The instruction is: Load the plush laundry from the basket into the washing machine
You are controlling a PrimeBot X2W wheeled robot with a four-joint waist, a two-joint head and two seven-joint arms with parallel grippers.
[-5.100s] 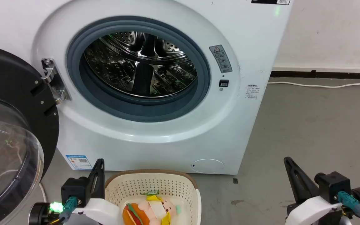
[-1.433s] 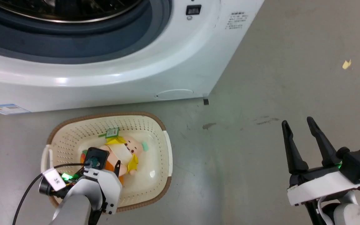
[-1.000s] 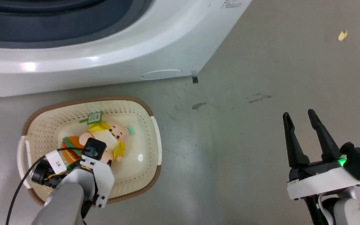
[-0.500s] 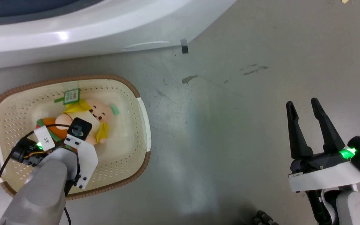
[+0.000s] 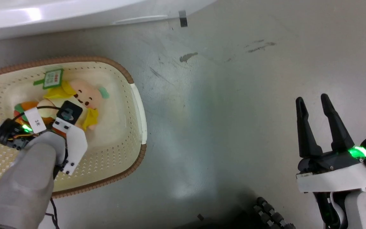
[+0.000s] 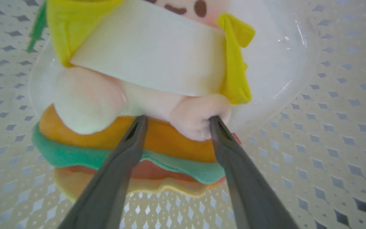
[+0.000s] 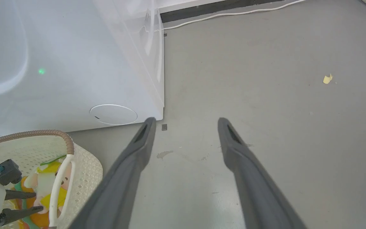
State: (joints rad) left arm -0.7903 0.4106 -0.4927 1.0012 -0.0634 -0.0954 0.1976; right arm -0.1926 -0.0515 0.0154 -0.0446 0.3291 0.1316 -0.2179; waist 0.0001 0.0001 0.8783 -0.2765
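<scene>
Reaching into the basket (image 5: 75, 58), the left gripper (image 6: 177, 120) straddles a pink limb of the plush laundry (image 6: 145, 57) — fingers (image 6: 116, 171) parted, seemingly touching it; the right gripper (image 5: 311, 98) (empty) gapes above the floor (image 5: 218, 111).

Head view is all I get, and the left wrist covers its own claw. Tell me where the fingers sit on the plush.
Observer: Left wrist view: the left claw straddles a pink limb of the plush laundry, one tip at the orange bun.
Operator: Report whether it is shut.
Observer: Not shut. The jaws stand apart; the other finger touches the limb.
Operator: Check that it is inside the basket.
Observer: Right wrist view, side on: both fingers are inside the basket, against the plush.
</scene>
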